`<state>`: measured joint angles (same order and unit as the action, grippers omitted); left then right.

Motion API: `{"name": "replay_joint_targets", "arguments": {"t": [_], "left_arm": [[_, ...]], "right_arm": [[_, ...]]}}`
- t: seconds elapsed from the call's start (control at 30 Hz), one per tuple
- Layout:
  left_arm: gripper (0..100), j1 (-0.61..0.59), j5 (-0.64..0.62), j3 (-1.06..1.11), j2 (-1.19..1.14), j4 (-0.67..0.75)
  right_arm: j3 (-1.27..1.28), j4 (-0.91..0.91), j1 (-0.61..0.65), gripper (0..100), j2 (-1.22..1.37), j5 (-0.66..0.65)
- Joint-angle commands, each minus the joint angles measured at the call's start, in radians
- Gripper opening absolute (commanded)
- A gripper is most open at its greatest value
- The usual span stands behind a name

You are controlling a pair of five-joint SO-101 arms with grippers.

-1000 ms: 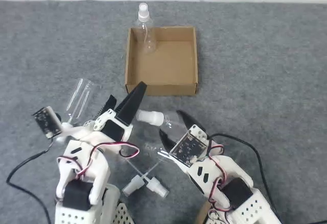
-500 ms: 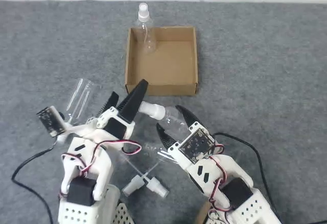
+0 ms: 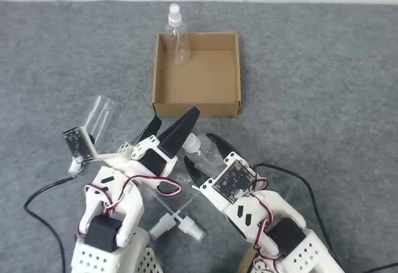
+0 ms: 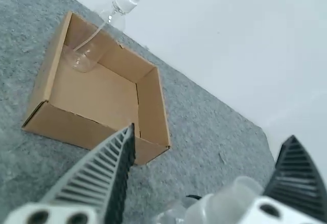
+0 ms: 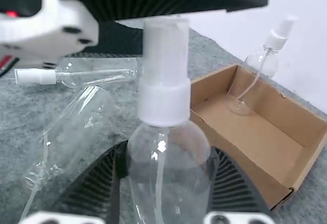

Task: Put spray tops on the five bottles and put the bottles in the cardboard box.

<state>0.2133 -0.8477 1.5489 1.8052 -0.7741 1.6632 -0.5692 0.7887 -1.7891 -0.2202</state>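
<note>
My right gripper (image 3: 200,150) is shut on a clear bottle (image 3: 209,155) that wears a white spray top (image 3: 191,142); in the right wrist view the bottle (image 5: 166,168) stands upright between the two black fingers. My left gripper (image 3: 175,115) hangs open right at that spray top (image 4: 230,201), which sits low between its wide-apart fingers. The cardboard box (image 3: 196,107) lies just beyond both grippers. In its far left corner leans one bottle with a spray top (image 3: 177,33), also seen as bottle (image 4: 97,40) and bottle (image 5: 255,66).
A clear bottle (image 3: 96,120) with a white spray top lies on the grey carpet left of the left arm. More clear bottles (image 5: 76,76) (image 5: 66,132) lie between the arms. Two loose spray tops (image 3: 163,224) (image 3: 191,228) lie near the arm bases.
My left gripper has swung right, to the held bottle's spray top. My right gripper has shifted a little left and nearer with the bottle.
</note>
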Motion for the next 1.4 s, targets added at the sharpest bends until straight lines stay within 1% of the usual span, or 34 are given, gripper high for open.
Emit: {"name": "replay_joint_targets", "arguments": {"t": [0.0,0.1,0.3,0.4,0.67,0.87,0.93,1.07,1.13,1.27,1.37], "left_arm": [[40,0.005,0.014,-0.001,0.017,0.023],[40,0.003,0.011,-0.012,0.018,0.020],[40,-0.018,0.011,-0.091,0.018,-0.044],[40,-0.052,0.009,-0.131,0.018,-0.075],[40,-0.143,0.009,-0.142,0.020,-0.074],[40,-0.180,0.009,-0.142,0.020,-0.075],[40,-0.199,0.009,-0.140,0.020,-0.074],[40,-0.207,0.009,-0.136,0.020,-0.072],[40,-0.201,0.009,-0.134,0.018,-0.072],[40,-0.198,0.009,-0.122,0.018,-0.071],[40,-0.138,0.017,-0.097,0.018,-0.069]], "right_arm": [[0.012,0.016,0.018,9.1,-0.025,0.006],[0.018,0.016,0.018,9.1,-0.025,0.006],[0.018,0.016,0.016,9.1,-0.024,0.008],[0.018,0.015,0.015,9.1,-0.019,0.011],[0.020,0.015,-0.056,9.1,-0.024,0.015],[0.020,0.015,-0.059,9.5,-0.025,0.017],[0.020,0.025,-0.058,9.5,-0.025,0.052],[0.018,0.079,-0.051,9.5,-0.027,0.190],[0.018,0.093,-0.051,9.5,-0.027,0.236],[0.018,0.097,-0.051,9.5,-0.027,0.244],[0.018,0.099,-0.051,9.5,-0.027,0.244]]}}
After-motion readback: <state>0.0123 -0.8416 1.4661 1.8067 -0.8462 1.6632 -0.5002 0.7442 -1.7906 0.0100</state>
